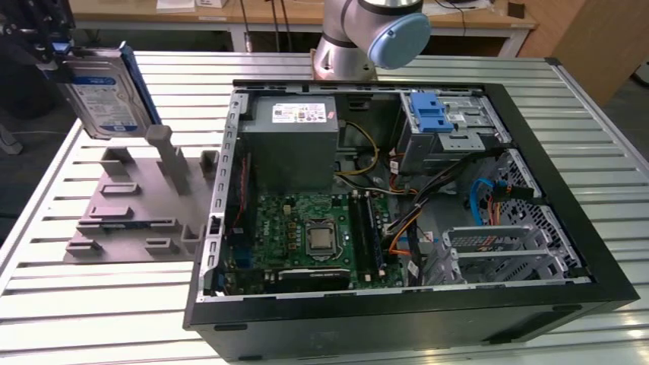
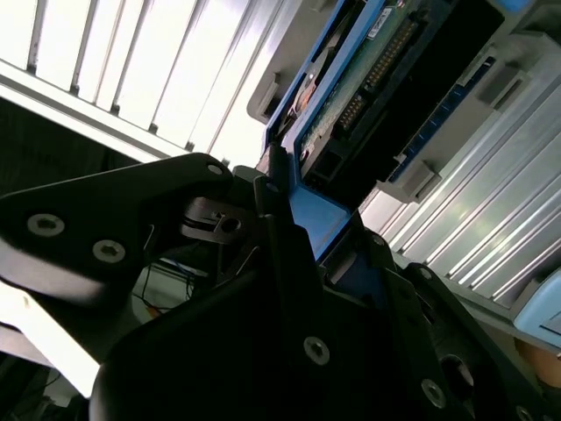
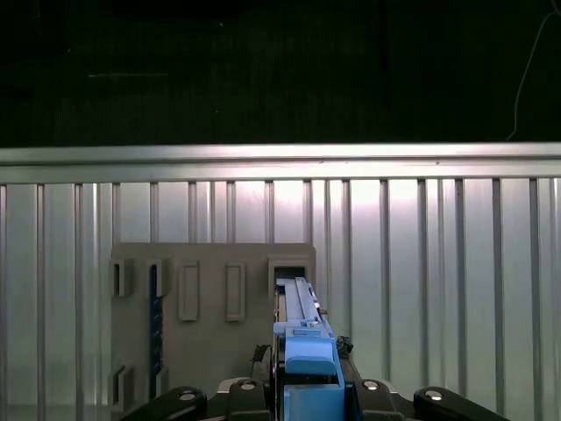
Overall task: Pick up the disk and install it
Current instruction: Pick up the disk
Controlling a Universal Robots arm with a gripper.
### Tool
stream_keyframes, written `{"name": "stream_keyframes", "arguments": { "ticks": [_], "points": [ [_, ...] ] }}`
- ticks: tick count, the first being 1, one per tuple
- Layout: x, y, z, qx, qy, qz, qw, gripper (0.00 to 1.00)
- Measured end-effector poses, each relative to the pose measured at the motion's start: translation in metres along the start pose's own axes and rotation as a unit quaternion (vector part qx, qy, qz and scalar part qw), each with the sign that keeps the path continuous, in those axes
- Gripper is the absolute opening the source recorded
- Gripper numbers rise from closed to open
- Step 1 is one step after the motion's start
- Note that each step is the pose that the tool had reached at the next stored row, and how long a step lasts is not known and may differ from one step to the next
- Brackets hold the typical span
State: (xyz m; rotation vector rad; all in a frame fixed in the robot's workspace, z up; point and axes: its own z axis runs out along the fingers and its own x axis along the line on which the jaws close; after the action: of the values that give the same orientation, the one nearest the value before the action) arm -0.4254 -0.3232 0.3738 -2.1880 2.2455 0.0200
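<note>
In the exterior view the disk (image 1: 106, 95), silver with a blue-and-white label and a blue bracket, hangs on edge in the air at the exterior view's far left. It is above the grey holder block (image 1: 132, 205). My gripper (image 1: 56, 57) is shut on its upper end. In the second wrist view the black fingers (image 2: 280, 228) clamp the blue bracket (image 2: 320, 219), and the disk's green circuit board (image 2: 368, 79) shows beyond. In the first wrist view the disk (image 3: 300, 311) runs away from the gripper (image 3: 308, 395), over the holder block (image 3: 210, 298).
The open computer case (image 1: 568, 228) lies on the slatted metal table (image 1: 91, 304), to the exterior view's right of the holder block. Inside are a motherboard (image 1: 309, 236), a grey power supply box (image 1: 289, 144) and a drive bay with a blue ribbed latch (image 1: 434, 114). The arm's base (image 1: 350, 46) stands behind the case.
</note>
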Motion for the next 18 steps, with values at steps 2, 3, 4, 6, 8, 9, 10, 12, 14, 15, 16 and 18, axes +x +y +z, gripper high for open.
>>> {"name": "stream_keyframes", "arguments": {
  "ticks": [2, 3, 4, 6, 8, 9, 10, 12, 14, 15, 16, 18],
  "points": [
    [-0.0001, 0.0, -0.0036, 0.0, 0.0, 0.0, 1.0, 0.36],
    [-0.0001, 0.0, -0.0053, 0.0, 0.0, 0.0, 1.0, 0.36],
    [-0.0001, 0.0, -0.0069, 0.0, 0.0, 0.0, 1.0, 0.36],
    [-0.0002, 0.0001, -0.0109, 0.0, 0.0, 0.0, 1.0, 0.36],
    [-0.0002, 0.0001, -0.015, 0.0, 0.0, 0.0, 1.0, 0.36],
    [-0.0002, 0.0001, -0.017, 0.0, 0.0, 0.0, 1.0, 0.36],
    [-0.0003, 0.0001, -0.0191, 0.0, 0.0, 0.0, 1.0, 0.36],
    [-0.0003, 0.0001, -0.0225, 0.0, 0.0, 0.0, 1.0, 0.36],
    [-0.0004, 0.0001, -0.0256, 0.0, -0.0004, 0.0, 1.0, 0.36],
    [-0.0004, 0.0001, -0.0273, 0.0, -0.0004, 0.0, 1.0, 0.36],
    [-0.0004, 0.0001, -0.0294, 0.0, -0.0005, 0.0, 1.0, 0.36],
    [-0.0005, 0.0002, -0.0337, 0.0, -0.0005, 0.0, 1.0, 0.36]
  ]
}}
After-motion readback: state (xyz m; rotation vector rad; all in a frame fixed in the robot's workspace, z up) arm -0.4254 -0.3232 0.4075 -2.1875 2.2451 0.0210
